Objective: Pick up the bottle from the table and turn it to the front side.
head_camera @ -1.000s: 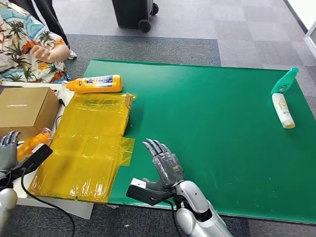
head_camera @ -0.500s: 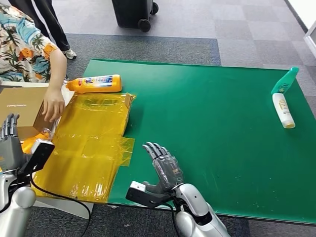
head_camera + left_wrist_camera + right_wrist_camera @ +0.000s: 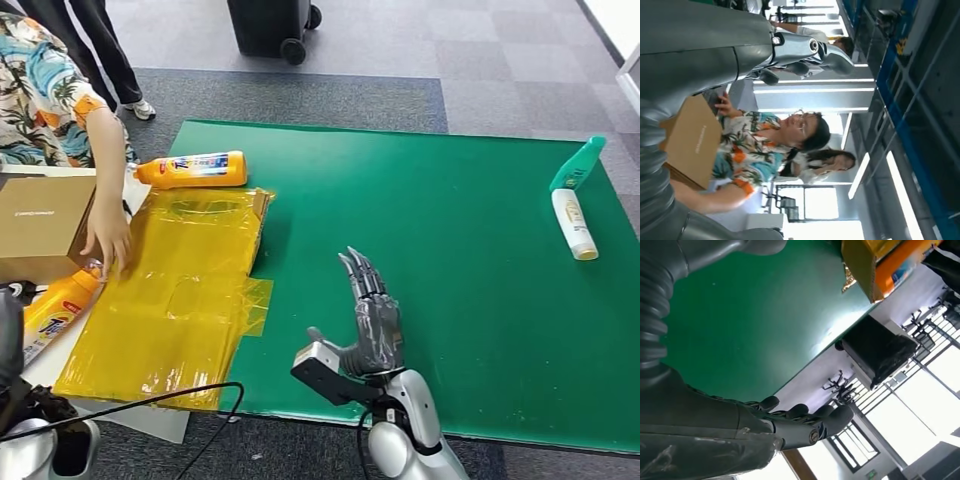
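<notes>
Head view shows an orange bottle [image 3: 195, 169] lying on its side in the upper left of the frame, at the far edge of the green mat [image 3: 453, 280], just beyond the yellow plastic sheet [image 3: 181, 290]. Its long axis runs left to right, cap end pointing left toward a person's arm [image 3: 106, 190]. Another orange bottle [image 3: 53, 312] lies at the left edge, beside a cardboard box [image 3: 41, 225]. The right hand [image 3: 370, 320] hovers low centre, fingers spread, holding nothing. The left hand [image 3: 696, 55] holds nothing, fingers straight. I judge this a reach stage; any grasp calls for closing around the bottle's body across its long axis.
</notes>
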